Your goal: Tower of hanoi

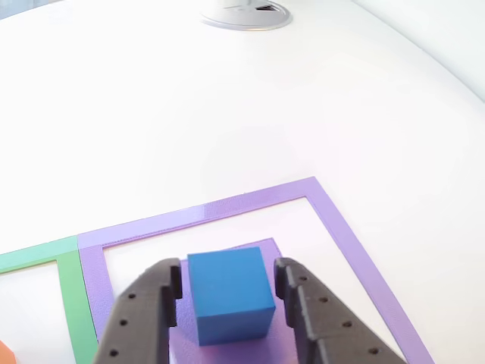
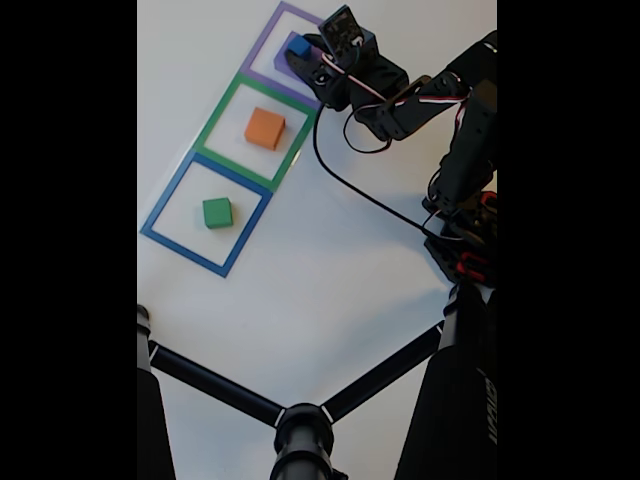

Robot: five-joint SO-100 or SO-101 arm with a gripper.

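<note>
Looking through the other view, I see my end effector (image 1: 229,292) spread around the blue cube (image 1: 229,294), one finger on each side, gaps showing, nothing pinched. The cube sits on the flat purple block (image 1: 227,345) inside the purple tape outline (image 1: 333,216) on the white desk (image 1: 227,98). It looks matte, rigid and probably light; I'd clamp its two opposite side faces. In the fixed view, the orange block (image 2: 265,128) lies in the green outline (image 2: 257,133), the green block (image 2: 217,212) in the blue outline (image 2: 206,213).
</note>
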